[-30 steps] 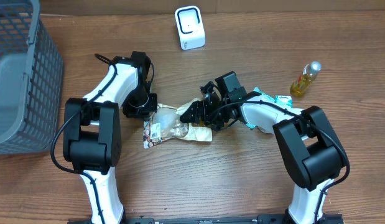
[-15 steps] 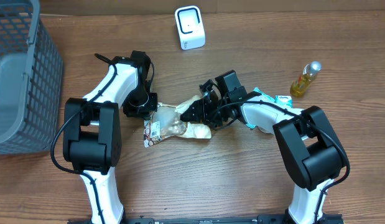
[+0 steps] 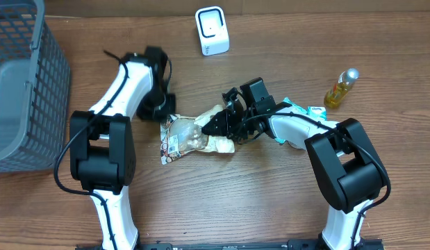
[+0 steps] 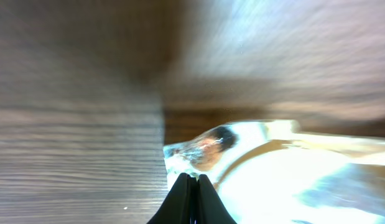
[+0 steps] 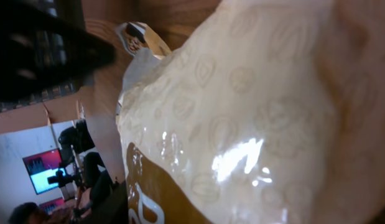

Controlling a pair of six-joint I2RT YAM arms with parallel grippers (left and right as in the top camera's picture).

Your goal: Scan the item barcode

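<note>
The item is a cream and brown snack bag (image 3: 190,137) lying on the wooden table between the two arms, with a white printed label (image 3: 171,147) at its left end. My right gripper (image 3: 219,128) is closing on the bag's right end, and the bag's crinkled cream surface (image 5: 242,124) fills the right wrist view. My left gripper (image 3: 161,108) is shut and holds nothing, just above the bag's upper left corner. In the left wrist view its fingertips (image 4: 191,180) are pressed together at the bag's shiny edge (image 4: 204,146). The white scanner (image 3: 212,30) stands at the back of the table.
A grey mesh basket (image 3: 20,83) fills the far left. A small bottle of yellow liquid (image 3: 342,87) stands at the right. A teal packet (image 3: 301,108) lies partly under my right arm.
My left gripper has pulled back from the bag's corner toward the back of the table. My right gripper has closed in on the bag's right end, which shifted slightly.
</note>
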